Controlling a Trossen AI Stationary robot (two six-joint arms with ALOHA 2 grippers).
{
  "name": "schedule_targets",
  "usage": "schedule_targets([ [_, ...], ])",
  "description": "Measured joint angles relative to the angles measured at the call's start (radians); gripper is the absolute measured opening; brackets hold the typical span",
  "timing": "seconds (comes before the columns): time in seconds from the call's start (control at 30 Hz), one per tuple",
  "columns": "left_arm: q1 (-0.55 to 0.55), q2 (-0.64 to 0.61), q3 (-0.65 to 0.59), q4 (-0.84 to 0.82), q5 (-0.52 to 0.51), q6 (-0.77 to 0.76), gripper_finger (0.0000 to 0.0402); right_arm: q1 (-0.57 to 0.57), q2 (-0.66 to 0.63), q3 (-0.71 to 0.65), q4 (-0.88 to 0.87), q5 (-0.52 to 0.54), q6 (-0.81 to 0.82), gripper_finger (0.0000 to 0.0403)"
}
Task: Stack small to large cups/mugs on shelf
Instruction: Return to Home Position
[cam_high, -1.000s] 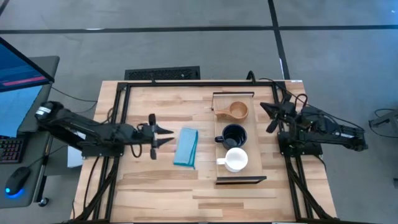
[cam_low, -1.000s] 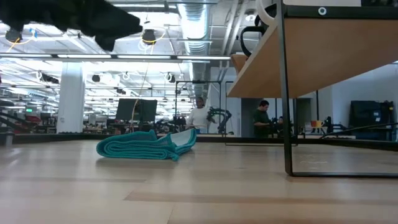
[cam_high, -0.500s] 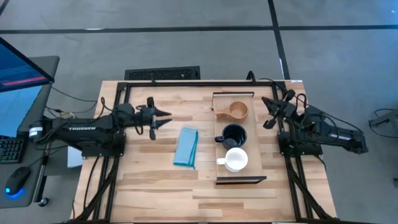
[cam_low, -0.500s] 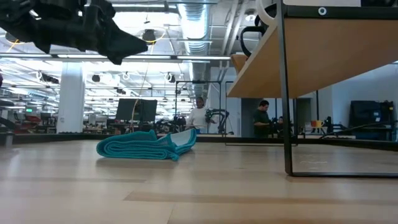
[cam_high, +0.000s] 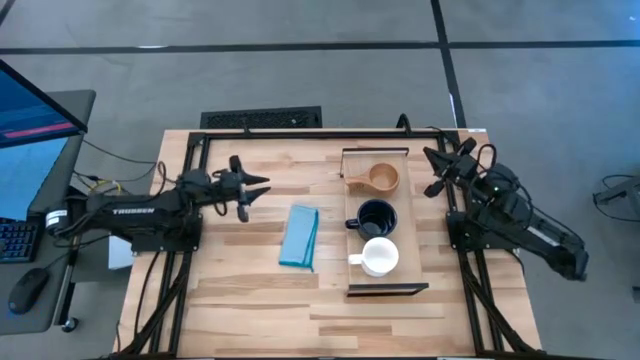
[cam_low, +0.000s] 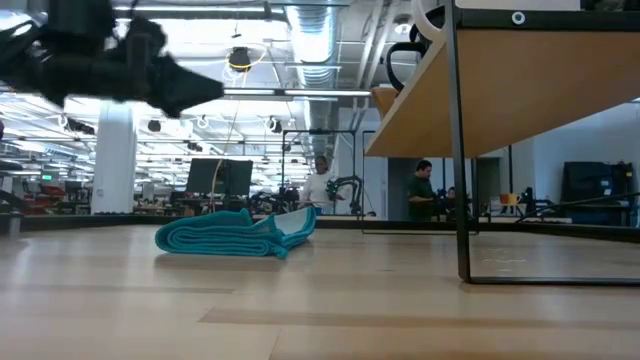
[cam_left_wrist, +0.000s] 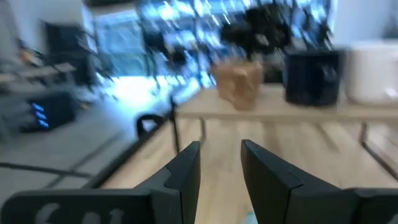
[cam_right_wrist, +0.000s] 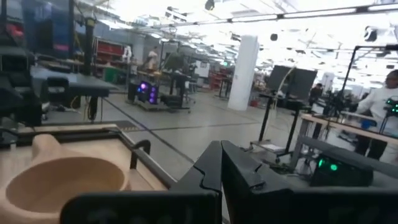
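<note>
Three cups stand in a row on the shelf (cam_high: 414, 228), none of them nested. The small wooden cup (cam_high: 383, 179) is at the far end, the navy mug (cam_high: 375, 217) is in the middle, and the white mug (cam_high: 380, 256) is at the near end, so the order runs small to large. Judged from that, the placing looks finished, and only parking the arms seems to remain. The left gripper (cam_high: 250, 190) hangs over the left part of the table (cam_high: 250, 295), well apart from the shelf, its fingers (cam_left_wrist: 186, 171) parted and holding nothing. The right gripper (cam_high: 440, 170) sits by the table's right edge near the wooden cup, and in its wrist view its fingers are pressed together and empty. A folded blue cloth (cam_high: 300, 236) lies between the left gripper and the shelf, not part of the job.
</note>
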Motion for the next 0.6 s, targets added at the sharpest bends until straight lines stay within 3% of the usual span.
schedule_targets([
  [0.1, 0.002, -0.054, -0.127, 0.189, -0.051, -0.045, 0.0107, -0.040, -0.001, -0.035, 0.039, -0.033, 0.008, 0.0026],
  [0.3, 0.024, -0.179, -0.082, -0.091, -0.034, -0.073, 0.0107, -0.080, -0.005, -0.125, 0.127, -0.100, 0.074, 0.0026],
  [0.6, 0.023, -0.322, -0.125, -0.095, -0.048, -0.037, 0.0107, -0.087, -0.065, -0.211, 0.202, -0.140, 0.090, 0.0026],
])
